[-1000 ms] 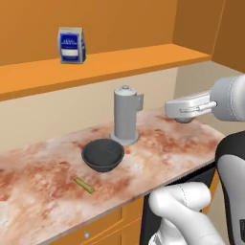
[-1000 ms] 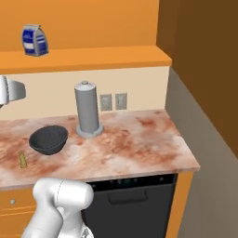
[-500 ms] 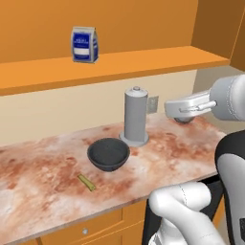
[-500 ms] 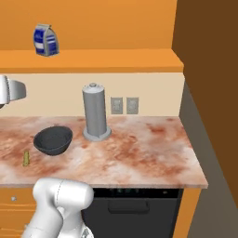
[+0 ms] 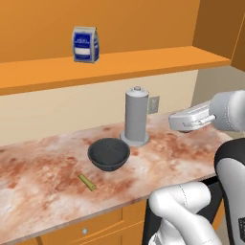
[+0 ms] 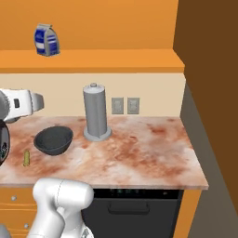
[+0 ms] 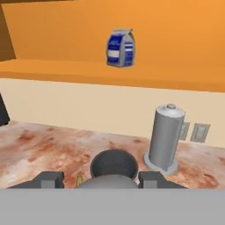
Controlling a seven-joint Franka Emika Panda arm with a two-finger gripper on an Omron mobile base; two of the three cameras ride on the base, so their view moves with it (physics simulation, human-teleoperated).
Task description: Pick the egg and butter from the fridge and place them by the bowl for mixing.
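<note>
Orange cabinets and a marbled reddish table (image 5: 43, 177) fill the kitchen, with a blue-and-white bag (image 5: 85, 44) up on the shelf (image 5: 143, 62) above. The butter (image 5: 87, 182) is already lying on the table near its front edge, just beside the dark bowl (image 5: 108, 153), which sits about mid-table with the tall grey cylinder (image 5: 136, 116) right behind it toward the wall.

So I'd say the butter half is done and the egg half is what's in hand. Here's the tricky bit: in the hand view, a pale rounded shape sits between the finger tips of the end effector (image 7: 101, 179), in front of the bowl. Could be the egg, but it's cut off at the bottom so I can't swear to it. The fingers (image 7: 49, 179) stand fairly wide apart; whether they're actually clamped on something, I can't tell.

If it is the egg, the next move needs a gentle lowering onto bare table beside the bowl, not into it.

Pose-wise, the arm reaches in roughly level above the table's right end, hand pointed toward the bowl, well above the surface.
</note>
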